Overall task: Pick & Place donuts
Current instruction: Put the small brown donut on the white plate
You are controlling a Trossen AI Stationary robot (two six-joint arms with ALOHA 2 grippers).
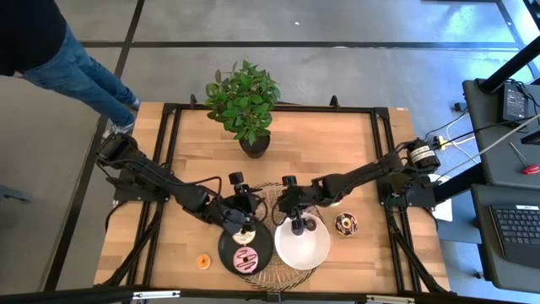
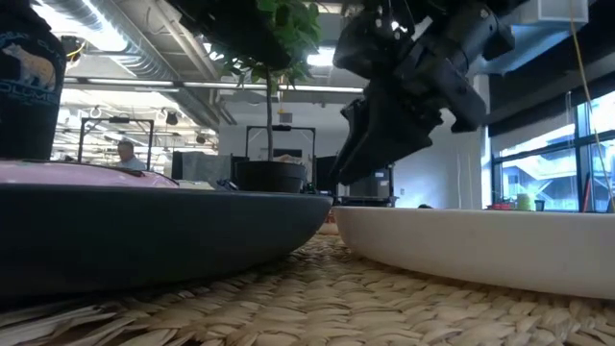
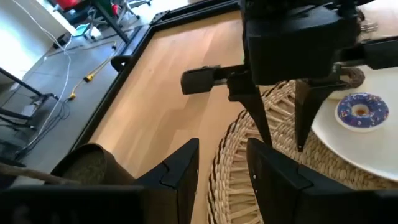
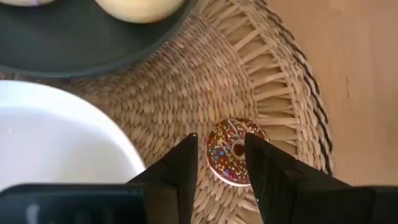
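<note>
A black plate (image 1: 221,250) and a white plate (image 1: 314,250) sit on a round woven mat (image 1: 274,196). The black plate carries a pink donut (image 1: 245,260) and a cream donut (image 1: 245,236). A purple mini donut (image 3: 360,111) lies on the white plate. A small sprinkled chocolate donut (image 4: 233,149) lies flat on the mat near its rim. Another chocolate donut (image 1: 346,224) and an orange mini (image 1: 202,262) lie on the bare wood. My right gripper (image 4: 221,165) hangs open above the mat, and its wrist view shows the small chocolate donut between its fingers. My left gripper (image 3: 221,168) is open over the mat's edge beside the black plate.
A potted plant (image 1: 245,101) stands at the far middle of the table. A person's legs (image 1: 76,67) show beyond the far left corner. Bare wood lies left of the mat and at the far right. The two arms nearly meet over the mat.
</note>
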